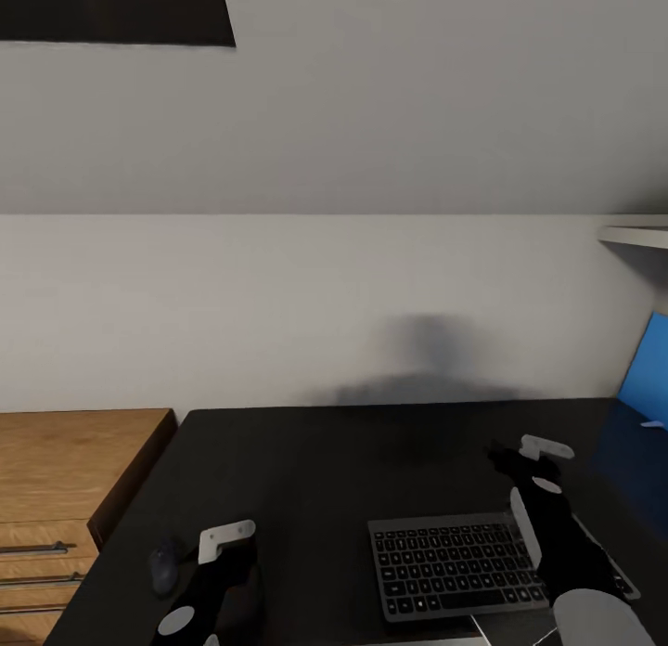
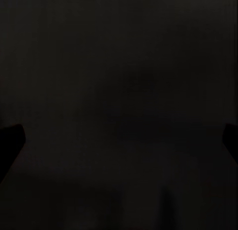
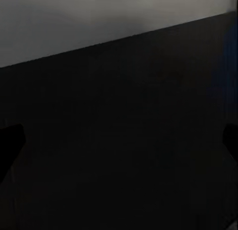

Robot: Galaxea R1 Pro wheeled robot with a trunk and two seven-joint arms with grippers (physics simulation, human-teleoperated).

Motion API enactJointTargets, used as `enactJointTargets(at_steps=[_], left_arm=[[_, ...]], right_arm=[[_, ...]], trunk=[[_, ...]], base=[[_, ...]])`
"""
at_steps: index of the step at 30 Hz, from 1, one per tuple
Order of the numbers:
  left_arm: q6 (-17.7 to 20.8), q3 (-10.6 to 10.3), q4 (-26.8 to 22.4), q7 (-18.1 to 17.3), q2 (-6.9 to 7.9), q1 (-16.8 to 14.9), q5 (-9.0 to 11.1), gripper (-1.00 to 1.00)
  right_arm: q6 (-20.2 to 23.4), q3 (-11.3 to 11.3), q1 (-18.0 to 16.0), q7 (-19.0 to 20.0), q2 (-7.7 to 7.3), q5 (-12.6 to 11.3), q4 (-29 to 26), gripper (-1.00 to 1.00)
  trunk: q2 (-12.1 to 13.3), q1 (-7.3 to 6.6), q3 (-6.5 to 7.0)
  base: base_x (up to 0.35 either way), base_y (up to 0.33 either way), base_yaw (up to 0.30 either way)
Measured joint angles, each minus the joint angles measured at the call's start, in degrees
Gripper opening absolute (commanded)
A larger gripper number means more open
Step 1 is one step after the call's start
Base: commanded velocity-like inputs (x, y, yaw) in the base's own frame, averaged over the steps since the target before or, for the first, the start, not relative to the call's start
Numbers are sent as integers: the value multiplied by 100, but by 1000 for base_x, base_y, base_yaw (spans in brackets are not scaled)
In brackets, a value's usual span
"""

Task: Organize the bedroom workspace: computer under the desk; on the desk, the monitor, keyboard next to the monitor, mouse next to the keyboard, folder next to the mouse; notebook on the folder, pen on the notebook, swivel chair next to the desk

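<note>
Resting on the black desk: keyboard, mouse.

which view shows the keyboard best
The head view: the keyboard lies whole on the black desk, keys visible, by the right arm. The left wrist view gives just dark surface, the right wrist view dark desk and pale wall, no keys.

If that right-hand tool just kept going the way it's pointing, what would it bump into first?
Probably the bare black desk: the right tool points forward and slightly down over it. With nothing standing in that line, the pale wall would come next, though depth is hard to judge.
</note>
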Motion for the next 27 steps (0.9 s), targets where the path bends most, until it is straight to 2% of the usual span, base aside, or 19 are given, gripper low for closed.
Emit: enactJointTargets(at_steps=[2,3,9,10,15,20,27], left_arm=[[3,2,-53,0,3,0,6,100],[5,7,-122,0,4,0,8,100],[15,13,-318,0,7,0,19,100],[22,15,-372,0,2,0,22,100],[26,15,-405,2,0,0,23,100],[27,16,-404,7,-1,0,20,100],[27,16,-397,12,-1,0,13,100]], right_arm=[[19,0,-273,-11,-163,3,379,100],[12,1,-562,-19,-309,8,863,100],[-358,9,-1493,-26,-729,5,2559,100],[-767,16,-1870,-29,-867,5,3415,100],[-952,7,-2112,-38,-923,9,4048,100],[-662,-9,-2159,-51,-896,5,4218,100],[-544,-14,-2169,-49,-872,7,4284,100]], trunk=[[0,0,-1],[0,0,-1],[0,0,-1],[-39,21,-18],[-240,131,-109],[-440,241,-199],[-721,395,-324]], base=[[0,0,0],[0,0,0],[0,0,0],[0,0,0],[0,0,0],[0,0,0],[0,0,0]])
